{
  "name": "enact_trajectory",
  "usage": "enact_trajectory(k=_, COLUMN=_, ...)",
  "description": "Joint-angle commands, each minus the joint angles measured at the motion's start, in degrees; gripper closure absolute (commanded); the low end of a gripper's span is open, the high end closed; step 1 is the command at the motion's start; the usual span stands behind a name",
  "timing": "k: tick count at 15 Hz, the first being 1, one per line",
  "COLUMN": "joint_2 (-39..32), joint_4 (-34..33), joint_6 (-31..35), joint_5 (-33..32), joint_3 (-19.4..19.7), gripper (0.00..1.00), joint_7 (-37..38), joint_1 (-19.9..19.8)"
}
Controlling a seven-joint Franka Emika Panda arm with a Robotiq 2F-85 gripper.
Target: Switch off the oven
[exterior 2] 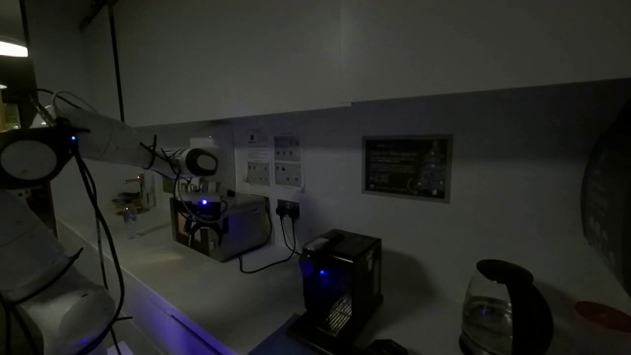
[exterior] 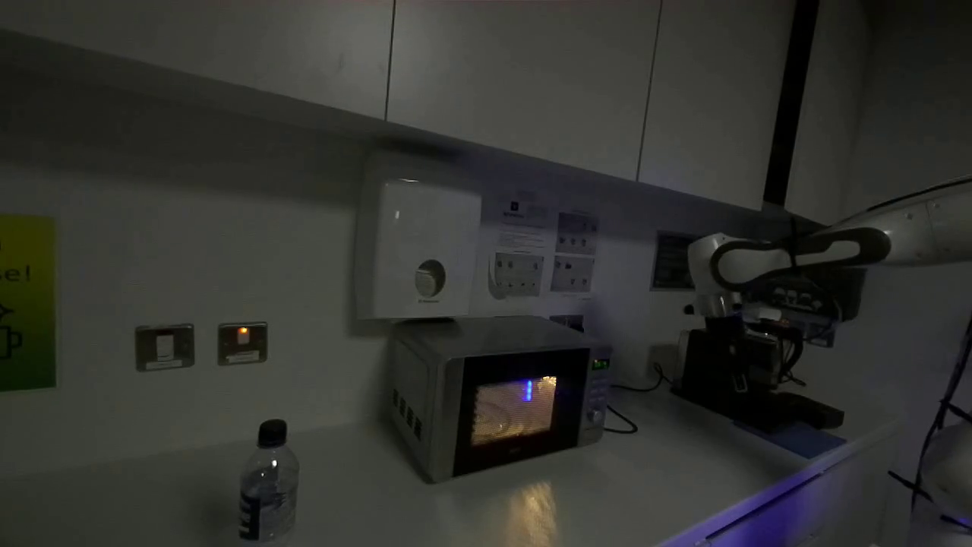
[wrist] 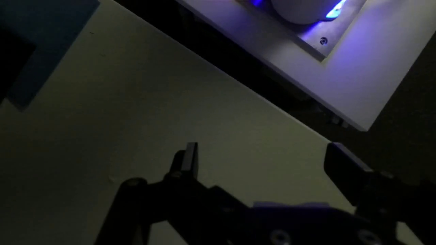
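Observation:
The oven (exterior: 448, 414) is a pale grey microwave-like box on the counter. Its dark door has a window (exterior: 512, 414) lit warm yellow, with a blue streak. A green display (exterior: 600, 365) and a knob (exterior: 595, 415) sit on its control panel. In an exterior view its side (exterior 2: 249, 224) shows, with the gripper in front of part of it. My gripper (wrist: 261, 153) is open and empty, pointing down over the counter. It hangs to the right of the oven in an exterior view (exterior: 736, 376), apart from it. The oven is out of the wrist view.
Two wall switches (exterior: 243, 343) are left of the oven, one with an orange light. A bottle (exterior: 269, 486) stands in front of them. A white wall box (exterior: 418, 235) and cabinets (exterior: 524, 76) hang above. A black coffee machine (exterior 2: 342, 286) and glass kettle (exterior 2: 493, 315) stand further along.

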State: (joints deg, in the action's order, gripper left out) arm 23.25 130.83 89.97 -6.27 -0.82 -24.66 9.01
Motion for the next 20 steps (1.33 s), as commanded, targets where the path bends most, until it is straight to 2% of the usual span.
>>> enact_trajectory(k=1, joint_2=-0.86, joint_4=-0.86, joint_6=-2.78, joint_5=2.67, joint_3=-1.25, gripper=0.0, joint_7=-3.36, joint_1=2.34)
enact_trajectory(k=7, joint_2=-5.74, joint_4=-2.11, joint_6=-3.52, joint_5=4.55, joint_3=-3.61, gripper=0.0, joint_7=-8.4, joint_1=5.46)
enact_trajectory(k=11, joint_2=-9.45, joint_4=-2.26, joint_6=-0.04, joint_5=3.48, joint_3=-6.27, gripper=0.0, joint_7=-5.97, joint_1=5.67)
enact_trajectory(k=20, joint_2=-9.79, joint_4=-2.49, joint_6=14.41, joint_5=0.45, joint_3=-11.57, gripper=0.0, joint_7=-1.95, joint_1=6.43)
